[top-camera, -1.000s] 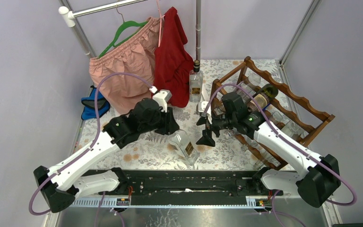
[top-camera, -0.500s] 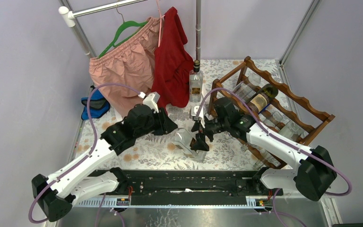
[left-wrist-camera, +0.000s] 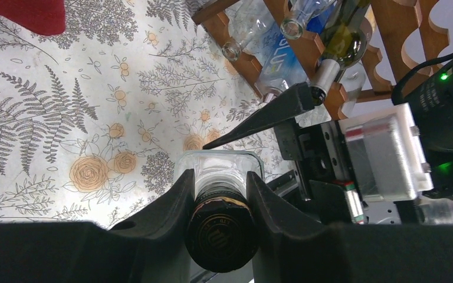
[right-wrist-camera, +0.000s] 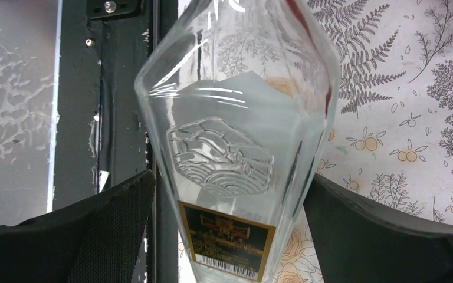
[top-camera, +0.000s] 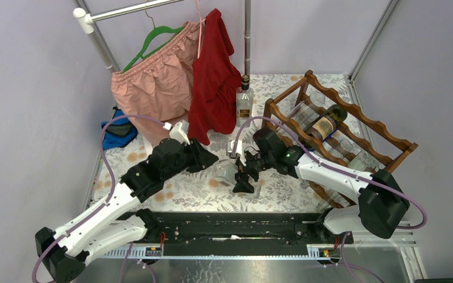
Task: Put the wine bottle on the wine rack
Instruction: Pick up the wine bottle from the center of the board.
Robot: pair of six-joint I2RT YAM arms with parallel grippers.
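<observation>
Since a second ago the right arm has swung away from the wine rack toward the middle of the table. The left gripper has stayed near the middle of the table, and the wine bottle now sits between the two grippers and not alone on the cloth.

The left gripper is pinching the neck of the bottle just under the dark cap, one finger pressed on each side. The right gripper is spread wide. Its two fingers stand on either side of the clear body with a gap on each side, so they are not touching the glass. From the right wrist I see the black and gold label of the bottle between them. I cannot tell if the bottle touches the table or is lifted a little.

For room, the black base rail runs just beside the bottle on the near side. A standing bottle is behind it, next to the red garment and the pink shorts, which hang down to the table. The rack stands at the far right, close to the side frame, and already carries a dark bottle and some clear ones. Between the grippers and the front corner of the rack the flowered cloth is open.

The left arm reaches forward and to the right, low over the table. The right arm stretches to the left with the elbow near the rack, its wrist turned toward the left gripper.
</observation>
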